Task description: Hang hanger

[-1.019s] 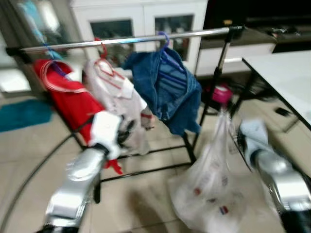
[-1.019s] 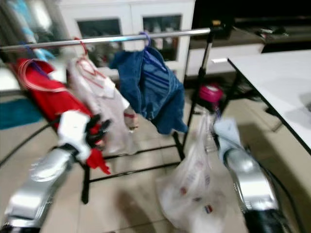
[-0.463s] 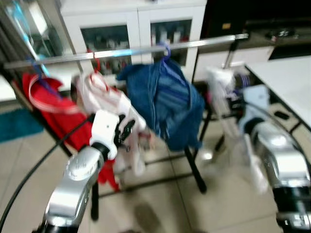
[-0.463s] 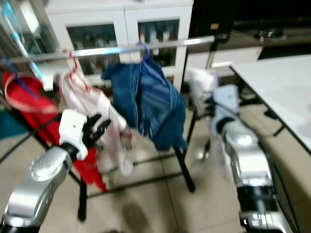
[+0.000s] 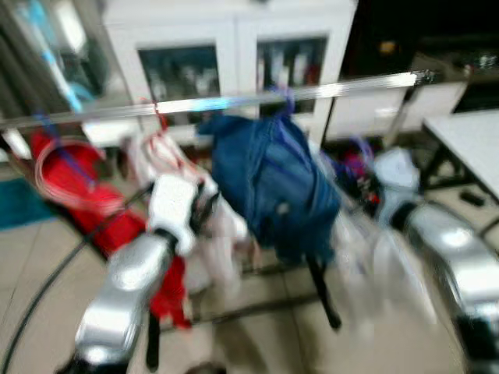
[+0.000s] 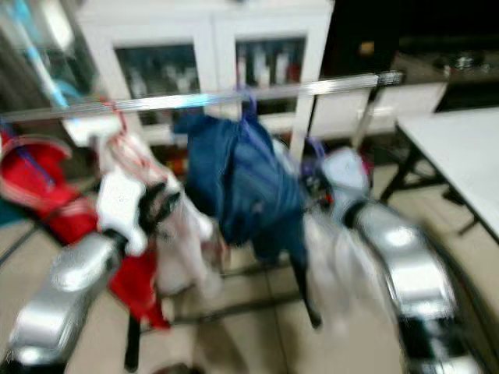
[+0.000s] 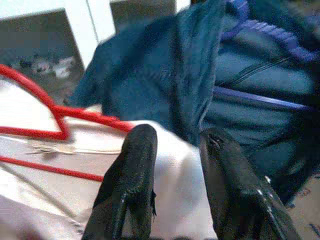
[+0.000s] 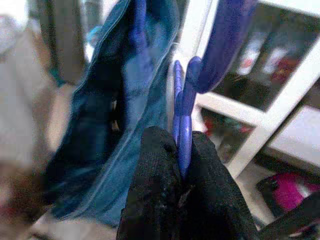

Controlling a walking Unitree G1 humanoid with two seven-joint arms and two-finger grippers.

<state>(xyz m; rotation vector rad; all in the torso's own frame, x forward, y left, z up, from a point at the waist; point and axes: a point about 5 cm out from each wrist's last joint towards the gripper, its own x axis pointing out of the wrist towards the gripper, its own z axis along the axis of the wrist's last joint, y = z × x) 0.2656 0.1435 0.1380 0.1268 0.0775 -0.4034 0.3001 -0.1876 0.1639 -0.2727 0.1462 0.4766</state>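
Note:
A silver rail (image 5: 234, 101) carries a red garment (image 5: 70, 179), a white garment (image 5: 226, 234) on a red hanger (image 7: 30, 132), and a blue denim jacket (image 5: 273, 179). My right gripper (image 8: 182, 170) is shut on a purple hanger (image 8: 185, 125). It holds the hanger up beside the jacket, just below the rail's right part. A pale see-through cover (image 5: 351, 241) trails blurred under that hanger. My left gripper (image 7: 175, 137) stands open, with the white garment showing between its fingers (image 7: 132, 190) and the jacket just beyond.
A white cabinet (image 5: 234, 31) with glass doors stands behind the rack. A white table (image 5: 468, 132) is at the right. The rack's black leg (image 5: 323, 296) reaches over the tiled floor. A teal rug (image 5: 15, 206) lies at the far left.
My right arm has lifted the purple hanger and its cover up beside the blue jacket near the rail. The left arm has hardly moved. The camera has shifted.

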